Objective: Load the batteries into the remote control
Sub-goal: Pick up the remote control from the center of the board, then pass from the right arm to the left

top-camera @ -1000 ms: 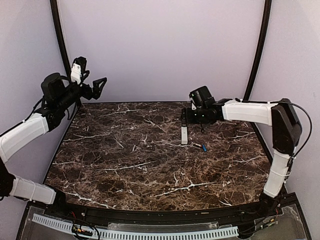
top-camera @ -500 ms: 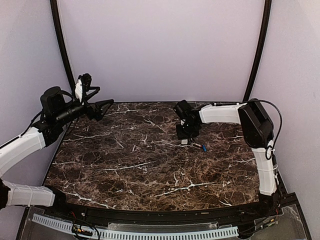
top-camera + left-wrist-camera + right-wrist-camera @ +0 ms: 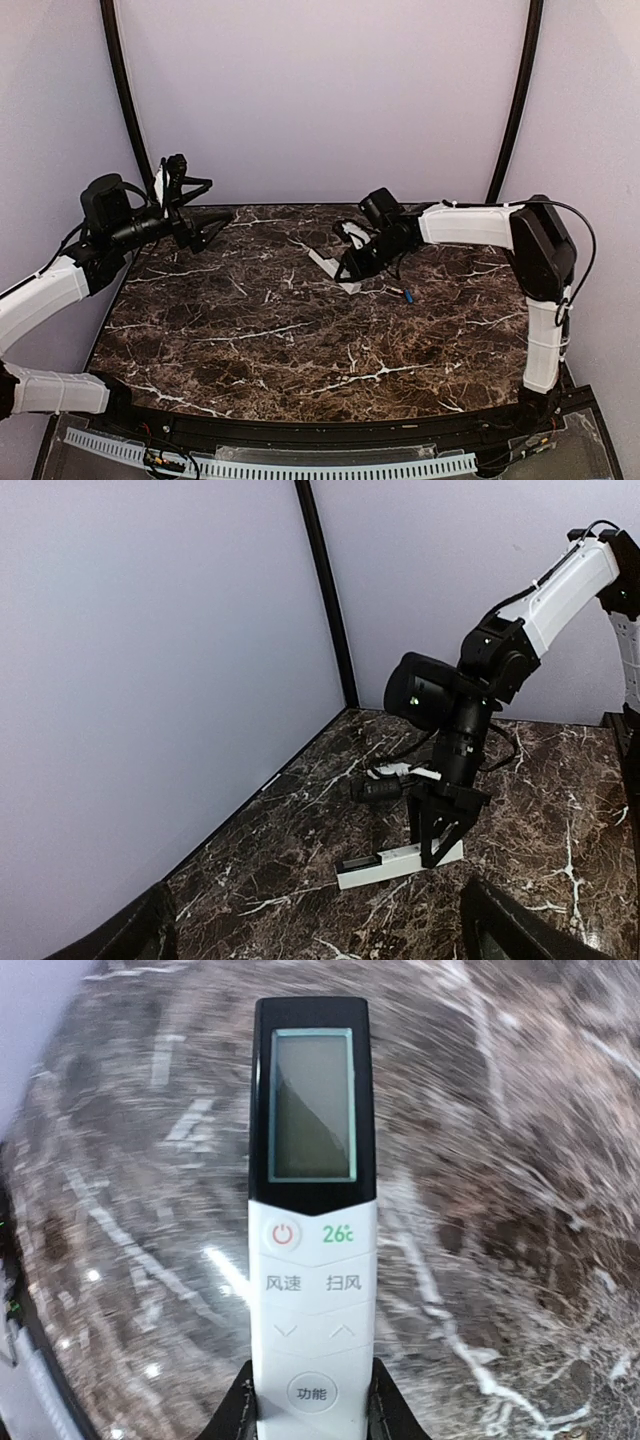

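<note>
The remote control point(image 3: 326, 266) is a slim white bar with a dark screen end. It is held slanted just above the back middle of the marble table point(image 3: 300, 340), screen end towards the left. My right gripper point(image 3: 352, 262) is shut on its white button end. In the right wrist view the fingers point(image 3: 238, 1415) press both long sides of the remote control point(image 3: 312, 1260), whose face is turned to the camera. One small blue battery point(image 3: 406, 295) lies on the table just right of that gripper. My left gripper point(image 3: 213, 207) hangs open and holds nothing, high over the table's back left corner. From there it looks at the remote control point(image 3: 398, 865).
Pale walls close the table at the back and on both sides, with black curved poles point(image 3: 122, 90) in the back corners. A perforated white strip point(image 3: 270, 466) runs along the near edge between the arm bases.
My right gripper came down over the remote, closed on its white end and swung it from pointing away to slanting left. The left arm drifted slightly right, still open.
</note>
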You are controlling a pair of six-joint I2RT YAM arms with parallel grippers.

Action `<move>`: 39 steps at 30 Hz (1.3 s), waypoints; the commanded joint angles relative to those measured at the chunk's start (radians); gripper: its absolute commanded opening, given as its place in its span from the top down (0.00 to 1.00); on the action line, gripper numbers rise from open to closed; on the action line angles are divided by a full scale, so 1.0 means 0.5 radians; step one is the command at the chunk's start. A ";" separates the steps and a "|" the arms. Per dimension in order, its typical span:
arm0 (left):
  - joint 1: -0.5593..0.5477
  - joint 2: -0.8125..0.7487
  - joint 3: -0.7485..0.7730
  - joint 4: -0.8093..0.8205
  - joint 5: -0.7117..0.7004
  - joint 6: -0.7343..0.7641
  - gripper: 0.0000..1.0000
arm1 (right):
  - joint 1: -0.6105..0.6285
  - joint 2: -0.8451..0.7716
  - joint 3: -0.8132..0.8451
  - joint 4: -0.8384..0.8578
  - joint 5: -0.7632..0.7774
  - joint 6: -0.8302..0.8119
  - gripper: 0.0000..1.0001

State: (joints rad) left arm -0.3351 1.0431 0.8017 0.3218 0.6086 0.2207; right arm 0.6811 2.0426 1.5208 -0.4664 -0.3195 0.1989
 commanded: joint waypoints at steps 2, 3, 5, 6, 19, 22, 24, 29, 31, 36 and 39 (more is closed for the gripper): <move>-0.027 -0.085 0.028 -0.126 0.252 0.106 0.02 | 0.031 -0.467 -0.174 0.297 -1.065 -0.335 1.00; -0.036 -0.079 0.036 -0.107 0.272 0.038 0.02 | 0.038 -0.540 -0.223 0.374 -1.169 -0.319 1.00; -0.073 -0.055 0.067 -0.014 0.310 -0.161 0.03 | 0.067 -0.667 -0.319 0.569 -1.315 -0.253 1.00; -0.091 -0.026 0.090 0.032 0.328 -0.330 0.03 | 0.086 -0.722 -0.363 0.682 -1.361 -0.208 1.00; -0.615 0.111 0.332 0.066 0.124 -0.951 0.08 | 0.270 -0.781 -0.217 1.155 -1.458 -0.097 1.00; -0.655 0.130 0.328 0.070 0.020 -1.010 0.16 | 0.304 -0.760 -0.186 1.126 -1.437 -0.136 1.00; -0.662 0.150 0.345 0.092 -0.019 -1.074 0.29 | 0.324 -0.743 -0.160 1.073 -1.422 -0.169 1.00; -0.708 0.166 0.350 0.146 -0.012 -1.118 0.46 | 0.351 -0.738 -0.138 1.026 -1.360 -0.211 1.00; -0.715 0.163 0.347 0.141 -0.022 -1.115 0.60 | 0.358 -0.735 -0.134 1.028 -1.347 -0.211 1.00; -0.721 0.155 0.332 0.151 -0.045 -1.139 0.96 | 0.365 -0.739 -0.136 1.020 -1.265 -0.220 1.00; -0.725 0.152 0.313 0.154 -0.102 -1.173 1.00 | 0.370 -0.781 -0.164 1.020 -1.031 -0.238 0.73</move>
State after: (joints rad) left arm -0.6926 1.1294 0.9623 0.3733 0.6071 -0.3450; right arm 0.8467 1.6714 1.4265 0.0376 -0.9684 0.0906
